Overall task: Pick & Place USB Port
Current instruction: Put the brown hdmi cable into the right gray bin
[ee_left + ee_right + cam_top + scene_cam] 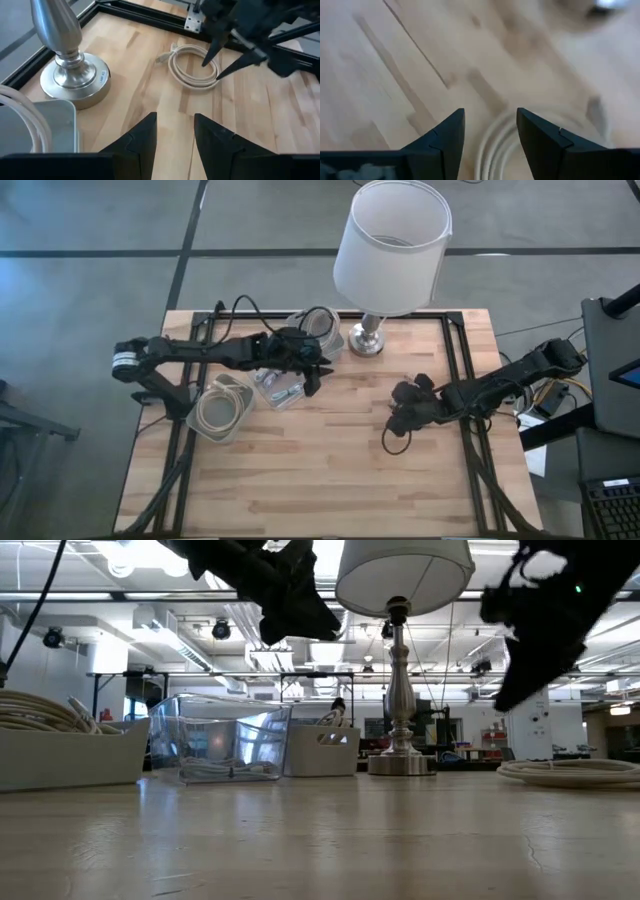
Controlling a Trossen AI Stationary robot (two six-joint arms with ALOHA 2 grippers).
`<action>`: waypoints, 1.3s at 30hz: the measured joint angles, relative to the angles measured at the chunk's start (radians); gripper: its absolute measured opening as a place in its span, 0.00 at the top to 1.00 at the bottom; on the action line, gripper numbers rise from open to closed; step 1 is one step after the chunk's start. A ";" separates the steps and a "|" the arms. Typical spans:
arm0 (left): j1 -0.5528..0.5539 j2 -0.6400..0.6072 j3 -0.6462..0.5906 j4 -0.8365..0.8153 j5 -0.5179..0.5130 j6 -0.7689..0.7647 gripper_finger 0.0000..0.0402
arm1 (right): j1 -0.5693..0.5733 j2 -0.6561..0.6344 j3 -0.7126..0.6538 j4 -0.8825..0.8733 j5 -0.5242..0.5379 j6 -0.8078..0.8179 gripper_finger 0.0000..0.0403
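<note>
A white coiled USB cable (192, 70) lies flat on the wooden table, its plug end (161, 58) pointing toward the lamp. It also shows in the low view (570, 772) and blurred in the right wrist view (495, 145). My right gripper (490, 112) is open and hangs above the coil, pointing down at it (211, 71), and hides it in the high view (398, 418). My left gripper (175, 116) is open and empty, held in the air over the bins at the table's far left (318, 375).
A lamp with a white shade (390, 245) stands on a metal base (367, 340) at the far middle. A clear bin of white cables (225, 405) and two opaque bins (280, 387) (315, 325) stand at the left. Bare wood lies toward the near edge.
</note>
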 joint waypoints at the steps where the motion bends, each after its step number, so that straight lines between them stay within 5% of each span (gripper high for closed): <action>1: -0.001 0.000 -0.003 0.005 0.000 -0.005 0.67 | -0.004 0.000 -0.020 0.000 -0.023 0.032 0.56; 8: -0.001 0.000 -0.012 0.015 -0.009 -0.006 0.67 | -0.007 0.000 -0.156 0.043 -0.158 0.228 0.54; 27: -0.001 0.000 -0.012 0.024 -0.008 -0.002 0.68 | -0.007 0.000 -0.285 0.320 -0.166 0.091 0.55; 39: -0.001 0.000 -0.012 0.026 -0.008 -0.003 0.68 | -0.008 -0.005 -0.375 0.409 -0.180 0.085 0.81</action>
